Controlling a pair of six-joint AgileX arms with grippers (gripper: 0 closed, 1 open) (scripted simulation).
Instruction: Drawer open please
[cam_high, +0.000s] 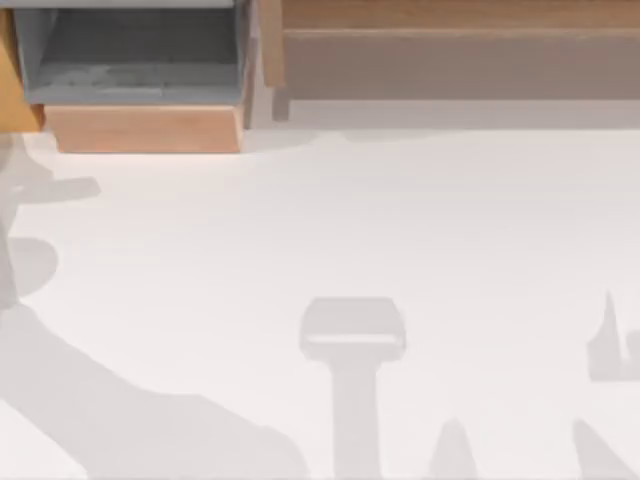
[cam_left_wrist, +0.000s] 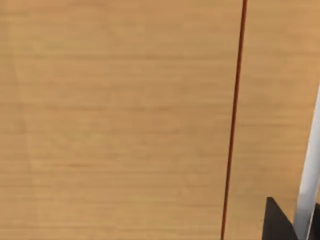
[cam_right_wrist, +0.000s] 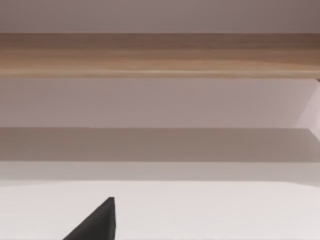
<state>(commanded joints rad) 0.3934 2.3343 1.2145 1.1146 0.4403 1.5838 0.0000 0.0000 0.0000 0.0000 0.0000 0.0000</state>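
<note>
Claw opening can't be told, either arm. Open grey compartment seen above wooden panel from top; left claw's fingertip (cam_left_wrist: 277, 222) seen just beside wood panel (cam_left_wrist: 120, 120).

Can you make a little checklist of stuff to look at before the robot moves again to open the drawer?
1. Open compartment with grey inner walls above a light-brown wooden panel: ok, grey floor visible in the top view.
2. Long wooden shelf with brownish-grey recess apart from the compartment: ok, it sits to the right.
3. White table in front of the compartment free of objects: ok, just shadows.
4. Left gripper close to wood: ok, left wrist view faces a light wooden surface.
5. Gripper fingers open or shut: cannot tell.
</note>
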